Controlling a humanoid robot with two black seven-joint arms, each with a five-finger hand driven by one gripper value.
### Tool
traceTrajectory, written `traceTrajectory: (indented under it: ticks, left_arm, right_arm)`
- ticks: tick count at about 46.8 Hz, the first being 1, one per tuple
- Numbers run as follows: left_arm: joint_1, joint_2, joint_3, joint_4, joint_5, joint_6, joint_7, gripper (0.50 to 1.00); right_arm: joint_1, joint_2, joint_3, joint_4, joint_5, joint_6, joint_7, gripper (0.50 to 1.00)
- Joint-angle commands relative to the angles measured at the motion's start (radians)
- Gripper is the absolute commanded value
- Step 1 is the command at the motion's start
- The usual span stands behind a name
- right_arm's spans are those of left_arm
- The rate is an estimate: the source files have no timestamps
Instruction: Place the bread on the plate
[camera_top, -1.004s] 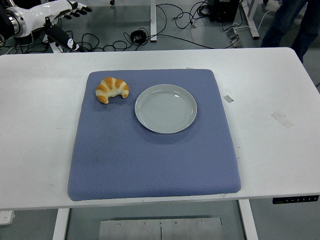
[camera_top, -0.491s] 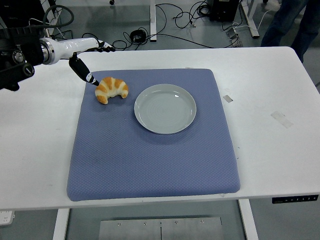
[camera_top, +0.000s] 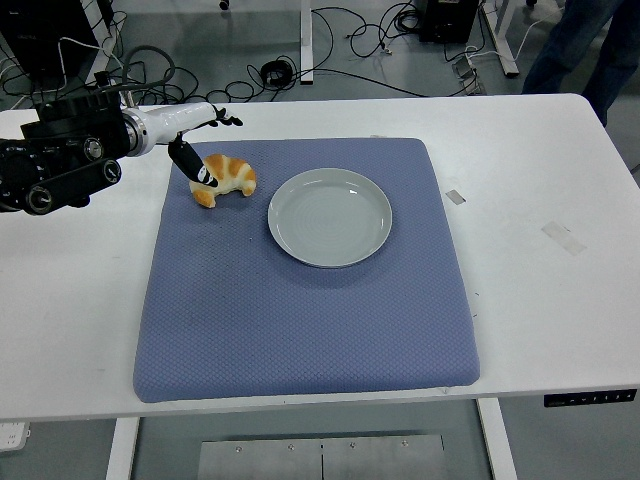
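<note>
We find the golden, crescent-shaped croissant with pale stripes (camera_top: 224, 179) lying on the blue quilted fabric mat (camera_top: 300, 310) at about ten o'clock from the mat's centre, just beside the round pale-grey ceramic plate (camera_top: 330, 216) and apart from it — the plate sits at roughly four o'clock from the bread. The croissant's long axis runs close to nine-to-three, its horns curling down toward six o'clock. Our left hand (camera_top: 195, 135) reaches in from nine o'clock over the white table (camera_top: 540, 180), its white forearm ending in dark digits: the fingers (camera_top: 222, 119) are extended and loosely spread past the far side of the bread, while the thumb (camera_top: 195, 166) angles down toward five o'clock, its tip at the croissant's left end. Whether it actually touches the crust we cannot tell. Nothing is pinched yet, so we judge the grasp not yet made. The bread lies at about five o'clock from the palm, under the gap between thumb and fingers, so closing would take it across its short axis. This left hand is plainly the nearer one — the right arm does not show at all. A person's dark trouser legs (camera_top: 590, 45) stand beyond the table at one o'clock.
</note>
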Motion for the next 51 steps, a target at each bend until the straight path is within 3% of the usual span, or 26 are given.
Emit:
traceTrajectory:
  ticks: [1,44,51]
  left_arm:
    - [0.004,-0.008,0.002,0.001,-0.005,0.001,0.000,0.905]
    - [0.053,-0.033,-0.006,0.048,-0.006,0.019,-0.008,0.833]
    - [0.065,-0.044,-0.004,0.048,-0.008,0.044,-0.006,0.827]
  right_arm:
    - [0.000,0.000,0.000,0.000,0.000,0.000,0.000,1.000]
    - [0.000,0.000,0.000,0.000,0.000,0.000,0.000,1.000]
    - [0.000,0.000,0.000,0.000,0.000,0.000,0.000,1.000]
